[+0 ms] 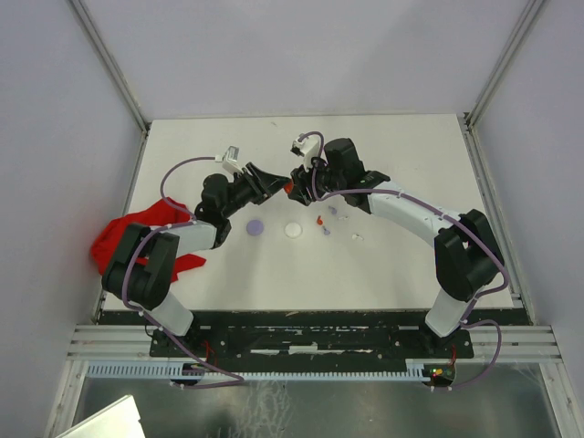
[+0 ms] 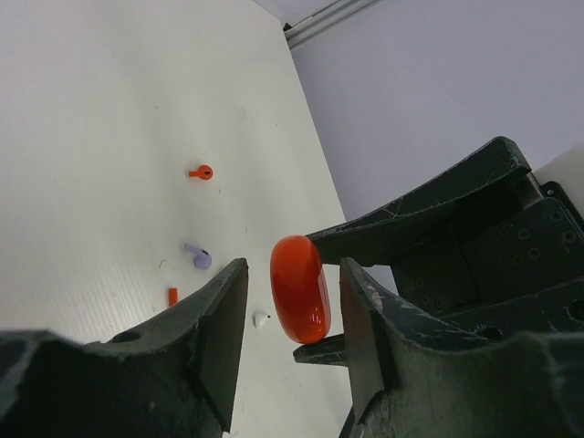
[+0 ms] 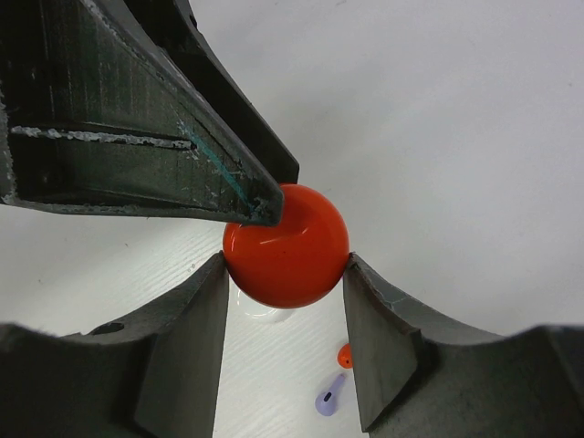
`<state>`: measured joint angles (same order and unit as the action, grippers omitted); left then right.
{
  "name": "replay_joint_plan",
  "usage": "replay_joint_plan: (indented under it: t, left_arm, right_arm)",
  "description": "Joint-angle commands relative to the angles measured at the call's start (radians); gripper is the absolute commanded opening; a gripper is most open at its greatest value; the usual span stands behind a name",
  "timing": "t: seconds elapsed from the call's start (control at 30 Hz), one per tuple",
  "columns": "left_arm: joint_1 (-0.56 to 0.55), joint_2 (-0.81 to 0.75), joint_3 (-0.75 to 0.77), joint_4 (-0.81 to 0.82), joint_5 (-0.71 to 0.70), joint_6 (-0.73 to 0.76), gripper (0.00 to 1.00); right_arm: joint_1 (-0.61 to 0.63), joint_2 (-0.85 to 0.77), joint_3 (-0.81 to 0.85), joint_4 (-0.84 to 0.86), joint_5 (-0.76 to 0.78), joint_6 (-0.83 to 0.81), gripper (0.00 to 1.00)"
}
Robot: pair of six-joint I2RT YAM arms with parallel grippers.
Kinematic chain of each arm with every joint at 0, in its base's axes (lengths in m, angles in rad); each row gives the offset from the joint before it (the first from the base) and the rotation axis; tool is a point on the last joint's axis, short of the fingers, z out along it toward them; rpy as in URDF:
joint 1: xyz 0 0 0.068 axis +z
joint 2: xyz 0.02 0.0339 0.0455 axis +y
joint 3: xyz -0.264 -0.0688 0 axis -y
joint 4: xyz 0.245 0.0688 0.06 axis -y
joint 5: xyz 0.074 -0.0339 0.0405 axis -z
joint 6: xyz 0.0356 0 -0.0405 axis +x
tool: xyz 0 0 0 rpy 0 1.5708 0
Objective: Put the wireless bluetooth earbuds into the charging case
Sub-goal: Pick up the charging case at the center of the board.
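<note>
Currently the right end effector (image 3: 285, 265) clamps the red charging case (image 3: 287, 246), the left end effector (image 2: 294, 274) stands narrowly open around it, and a red earbud (image 2: 200, 172), lilac earbud (image 2: 197, 257) and white earbud (image 2: 261, 319) lie on the tabletop (image 1: 392, 265).

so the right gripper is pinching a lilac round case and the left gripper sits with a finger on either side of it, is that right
Not quite: the round case pinched in the right gripper is red, not lilac, as the right wrist view shows. The left gripper does sit with a finger on either side of it.
</note>
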<state>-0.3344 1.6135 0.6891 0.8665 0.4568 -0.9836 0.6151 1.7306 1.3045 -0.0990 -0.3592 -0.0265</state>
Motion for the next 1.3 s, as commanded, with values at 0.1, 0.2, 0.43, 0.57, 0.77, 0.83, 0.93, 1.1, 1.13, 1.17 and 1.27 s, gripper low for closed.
replay_joint_plan:
  t: [0.1,0.2,0.43,0.57,0.77,0.83,0.93,1.1,1.13,1.17,1.27]
  left_arm:
    - [-0.005,0.003,0.022,0.078,0.031,-0.033,0.48]
    - [-0.006,0.007,0.023,0.084,0.038,-0.037,0.47]
    - [-0.007,0.013,0.017,0.095,0.047,-0.041,0.47]
    - [-0.008,0.013,0.012,0.098,0.046,-0.043,0.45]
    - [-0.009,0.015,0.015,0.101,0.048,-0.043,0.39]
    - [-0.009,0.014,0.015,0.104,0.049,-0.043,0.37]
    - [-0.009,0.018,0.015,0.107,0.052,-0.046,0.34]
    - [-0.011,0.024,0.019,0.113,0.063,-0.049,0.35]
    - [-0.011,0.025,0.020,0.114,0.065,-0.049,0.36]
    - [-0.011,0.024,0.020,0.117,0.066,-0.049,0.36]
    - [-0.012,0.026,0.019,0.117,0.070,-0.047,0.37]
  right_arm:
    - [0.003,-0.028,0.017,0.021,-0.015,0.007,0.22]
    - [0.002,-0.028,0.017,0.022,-0.015,0.010,0.22]
    - [0.002,-0.026,0.019,0.023,-0.016,0.010,0.22]
    - [0.002,-0.023,0.022,0.022,-0.017,0.011,0.22]
    - [0.003,-0.019,0.023,0.022,-0.018,0.011,0.22]
    - [0.002,-0.018,0.023,0.021,-0.018,0.011,0.22]
    - [0.002,-0.020,0.022,0.021,-0.018,0.011,0.22]
    - [0.003,-0.017,0.025,0.021,-0.018,0.011,0.22]
    - [0.003,-0.017,0.025,0.020,-0.019,0.011,0.22]
    - [0.003,-0.017,0.027,0.021,-0.018,0.011,0.22]
    - [0.002,-0.015,0.028,0.020,-0.018,0.011,0.22]
